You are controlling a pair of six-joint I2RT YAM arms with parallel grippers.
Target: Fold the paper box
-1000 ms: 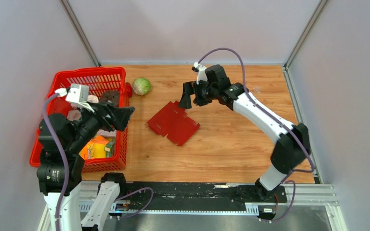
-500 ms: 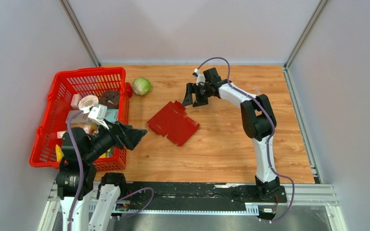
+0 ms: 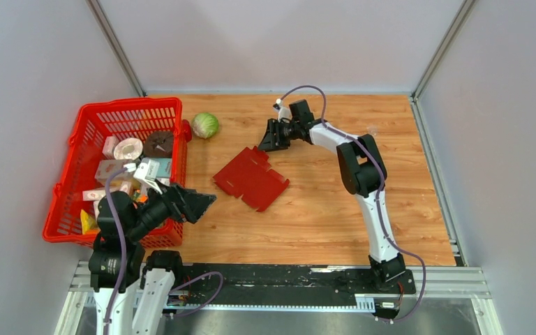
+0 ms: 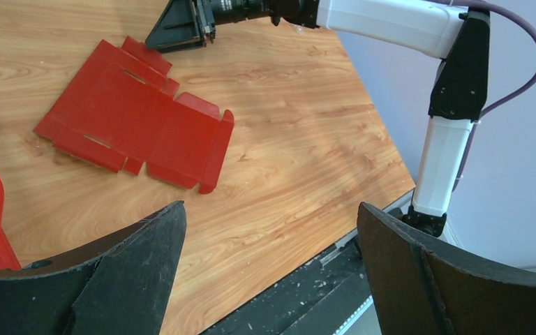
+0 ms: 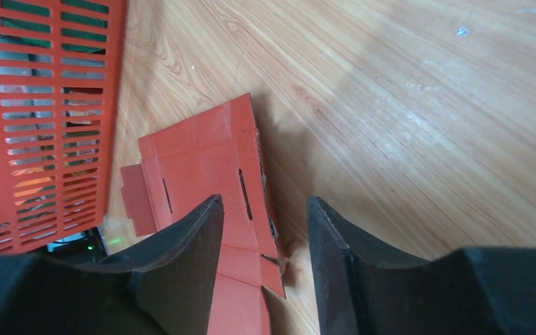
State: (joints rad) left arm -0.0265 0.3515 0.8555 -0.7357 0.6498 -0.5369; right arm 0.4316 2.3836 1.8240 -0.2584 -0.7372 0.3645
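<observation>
Top view: box (image 3: 251,180), a flat dark red sheet, lies mid-worktop (image 3: 321,216). Right gripper (image 3: 271,138) sits at its 1 o'clock, just beside the far flaps, jaws parted. Left gripper (image 3: 197,204) is at its 8 o'clock, apart from it, jaws wide. Basket (image 3: 131,105) at 9 o'clock; cabbage (image 3: 205,125) at 11.

Left wrist: left gripper (image 4: 269,223) spread wide, empty; box (image 4: 132,115) flat at 10 o'clock.

Right wrist: right gripper (image 5: 264,209) half-spread, holding nothing; box (image 5: 202,167) edge lies under the gap, contact unclear.
</observation>
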